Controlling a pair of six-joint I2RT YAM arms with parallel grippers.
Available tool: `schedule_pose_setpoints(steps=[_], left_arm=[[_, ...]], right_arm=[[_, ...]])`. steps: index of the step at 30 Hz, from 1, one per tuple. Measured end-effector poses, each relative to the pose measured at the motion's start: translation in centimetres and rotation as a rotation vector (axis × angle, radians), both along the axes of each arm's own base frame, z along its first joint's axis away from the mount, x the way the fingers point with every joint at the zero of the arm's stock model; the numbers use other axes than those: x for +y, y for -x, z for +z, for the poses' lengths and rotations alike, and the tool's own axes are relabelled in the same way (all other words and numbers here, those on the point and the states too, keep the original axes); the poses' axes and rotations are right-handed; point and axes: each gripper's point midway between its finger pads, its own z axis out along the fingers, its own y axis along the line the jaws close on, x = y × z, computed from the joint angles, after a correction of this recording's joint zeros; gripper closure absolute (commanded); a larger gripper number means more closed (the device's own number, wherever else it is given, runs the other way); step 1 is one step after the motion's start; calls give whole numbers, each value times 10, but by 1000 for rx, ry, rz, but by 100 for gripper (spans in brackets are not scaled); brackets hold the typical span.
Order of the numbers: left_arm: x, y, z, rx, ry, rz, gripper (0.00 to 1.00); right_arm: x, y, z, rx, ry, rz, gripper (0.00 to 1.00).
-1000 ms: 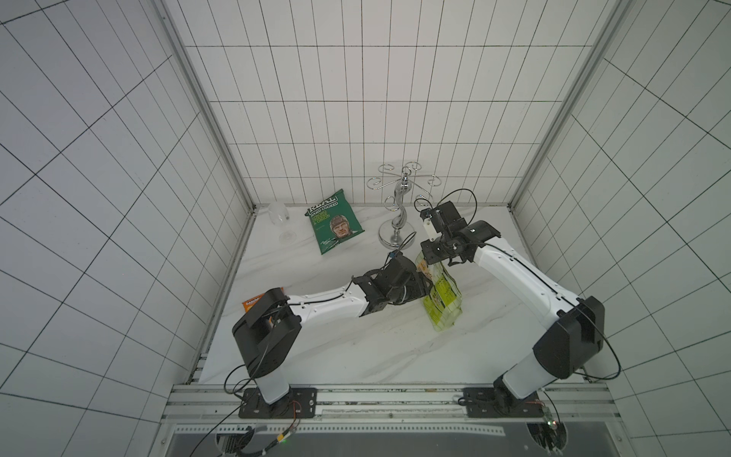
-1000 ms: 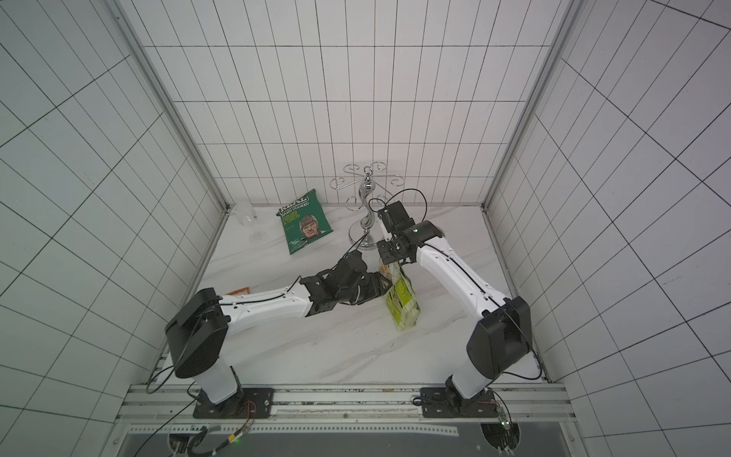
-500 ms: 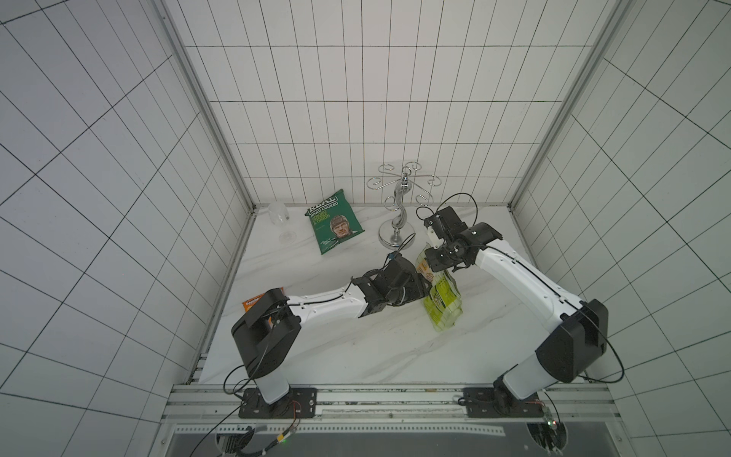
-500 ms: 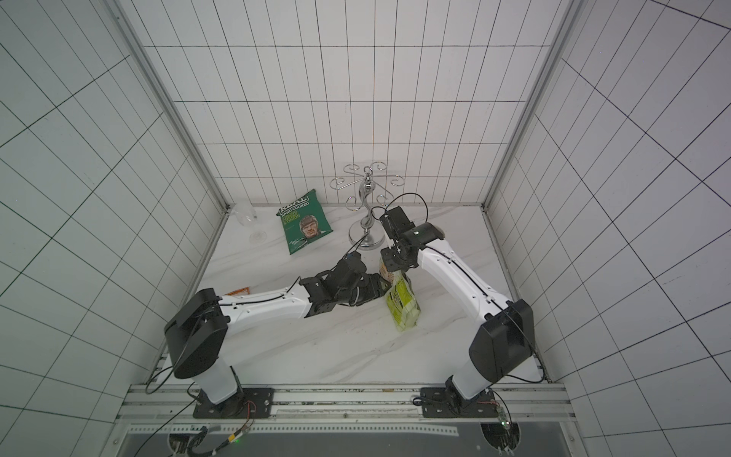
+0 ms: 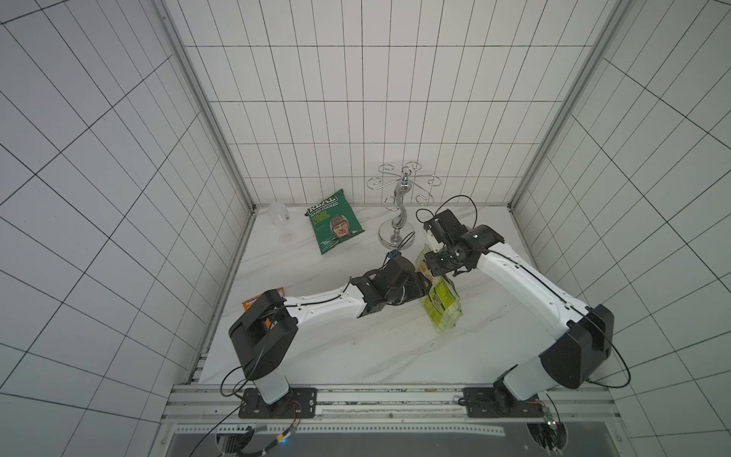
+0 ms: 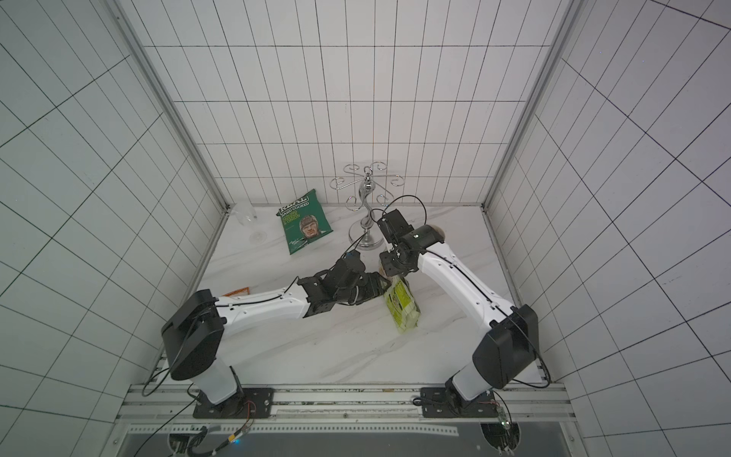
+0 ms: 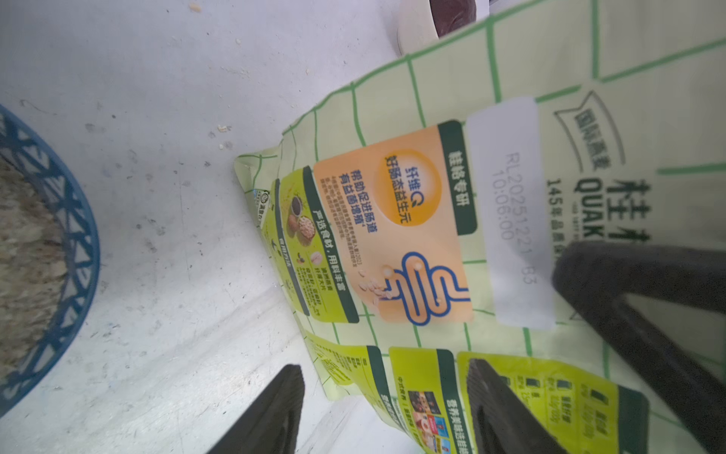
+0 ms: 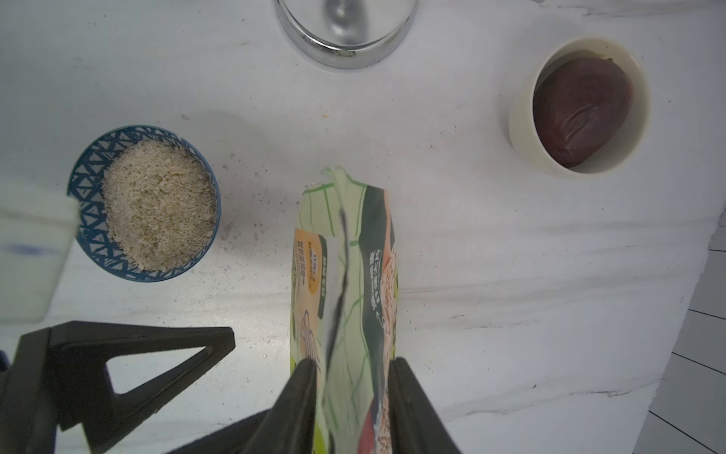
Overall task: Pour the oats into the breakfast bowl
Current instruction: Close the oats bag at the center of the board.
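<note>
The lime-green oats pouch [image 5: 441,306] [image 6: 403,312] stands upright on the marble table. My right gripper [image 8: 353,362] is over its top. The jaws are open, one finger on each side of the pouch's [image 8: 345,255] parted mouth. My left gripper [image 7: 383,367] is open beside the pouch [image 7: 393,220], partway up. The pouch's side edge lies between its fingers, and bare table shows past one of them. The blue-and-white breakfast bowl [image 8: 145,204] [image 7: 59,236] sits next to the pouch, filled with pale oats [image 8: 157,204]. In both top views the arms hide the bowl.
A cream bowl [image 8: 577,106] with a dark reddish-brown inside stands past the pouch. The base of a chrome stand [image 5: 397,233] is close behind. A dark green crisp bag [image 5: 334,227] and a wine glass [image 5: 283,221] are at the back left. An orange packet [image 5: 251,302] lies by the left arm.
My right gripper's jaws have parted from a tight pinch on the pouch top. The pouch still stands upright and the left arm has not moved.
</note>
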Motion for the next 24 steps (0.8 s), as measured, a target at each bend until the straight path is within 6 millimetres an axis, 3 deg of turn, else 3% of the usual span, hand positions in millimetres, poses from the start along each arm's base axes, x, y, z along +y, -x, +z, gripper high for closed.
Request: schedule_pose_setpoints(steps=[4,7,13,15,17,21,24], left_arm=[[2,1,2,-2,2,0,32],[2,1,3,-4,5,0,32],[4,3,3,-3,4,1,32],[4,3,3,-3,3,1,32],[5,3,3,-4,5,1,32],[6,4,6,-7,9,1,32],[6,5,6,-7,10,1,32]], right_arm=[[-9,13,-1,12,-2,-9,78],[-9,16,-3,24,-7,-14,100],[-9,17,-3,29,-9,-10,100],[-9,17,-4,31,-9,-12,78],[-10,19,-4,38,-8,-20,68],[-14,28,-3,44,-16,-22,68],[-19,37,-5,58,-21,-24,77]])
